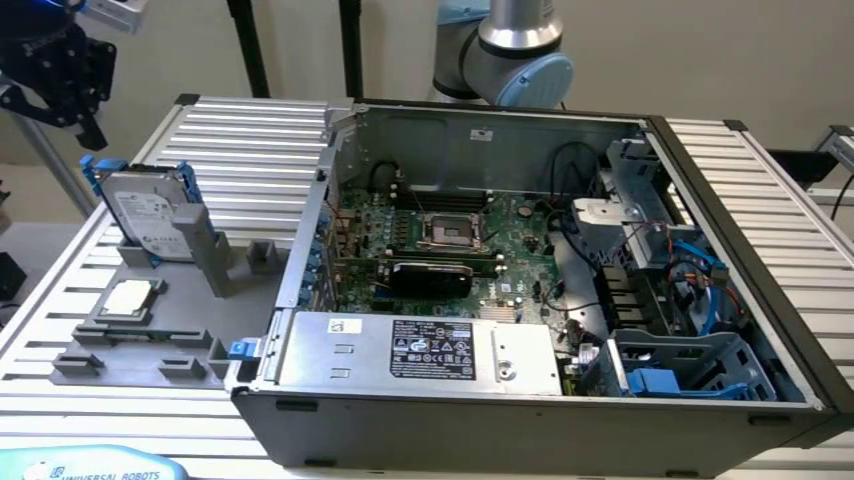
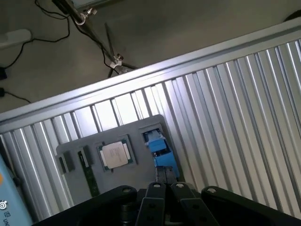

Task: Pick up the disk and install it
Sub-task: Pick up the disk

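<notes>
The disk (image 1: 144,218) stands upright in a slot of the grey holder (image 1: 174,340) at the exterior view's left, silver with a white label and blue rails. My black gripper (image 1: 83,125) hangs above it and a little further toward that left, apart from it. The wrist view looks down on the disk (image 2: 159,147) edge-on, its blue rail showing just beyond my gripper (image 2: 163,189). The fingers (image 2: 153,195) are pressed together, shut with nothing between them.
A square CPU chip (image 1: 127,298) (image 2: 115,154) lies on the same holder. The open computer case (image 1: 534,430) takes the middle and right, with a motherboard (image 1: 454,240), a silver power supply box (image 1: 427,350) and a blue-grey drive cage (image 1: 694,365). The arm's base (image 1: 514,50) stands behind it.
</notes>
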### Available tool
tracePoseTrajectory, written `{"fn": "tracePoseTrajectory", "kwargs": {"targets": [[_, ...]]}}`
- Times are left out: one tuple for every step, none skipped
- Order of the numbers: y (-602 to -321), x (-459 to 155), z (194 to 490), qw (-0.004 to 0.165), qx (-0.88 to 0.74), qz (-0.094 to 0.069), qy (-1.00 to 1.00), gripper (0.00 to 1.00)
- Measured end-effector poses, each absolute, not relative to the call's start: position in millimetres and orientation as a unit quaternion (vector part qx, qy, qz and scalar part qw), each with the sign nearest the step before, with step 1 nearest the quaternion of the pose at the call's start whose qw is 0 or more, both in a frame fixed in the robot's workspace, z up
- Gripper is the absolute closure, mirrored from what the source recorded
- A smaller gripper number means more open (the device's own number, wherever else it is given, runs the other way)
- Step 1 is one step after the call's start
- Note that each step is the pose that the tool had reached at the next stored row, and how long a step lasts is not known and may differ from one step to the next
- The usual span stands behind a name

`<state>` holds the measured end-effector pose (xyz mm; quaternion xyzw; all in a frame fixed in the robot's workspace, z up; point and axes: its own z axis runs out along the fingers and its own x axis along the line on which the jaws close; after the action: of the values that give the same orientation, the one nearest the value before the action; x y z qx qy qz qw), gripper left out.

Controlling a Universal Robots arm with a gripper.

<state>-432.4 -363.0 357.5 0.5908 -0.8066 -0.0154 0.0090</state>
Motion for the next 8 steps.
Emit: {"fn": "tracePoseTrajectory", "kwargs": {"targets": [[-363.0, -432.0, 357.3, 0.009, 0.595, -0.015, -0.804, 0.89], [-363.0, -431.8, 357.1, 0.009, 0.598, -0.015, -0.801, 0.89], [-363.0, -431.6, 356.9, 0.009, 0.602, -0.015, -0.798, 0.89], [-363.0, -431.4, 356.5, 0.009, 0.606, -0.015, -0.795, 0.89], [-363.0, -431.3, 356.0, 0.009, 0.611, -0.015, -0.792, 0.89], [-362.9, -431.3, 355.5, 0.009, 0.615, -0.014, -0.789, 0.89], [-362.8, -431.3, 355.0, 0.008, 0.619, -0.014, -0.785, 0.89], [-362.6, -431.3, 354.4, 0.008, 0.623, -0.014, -0.782, 0.89]]}}
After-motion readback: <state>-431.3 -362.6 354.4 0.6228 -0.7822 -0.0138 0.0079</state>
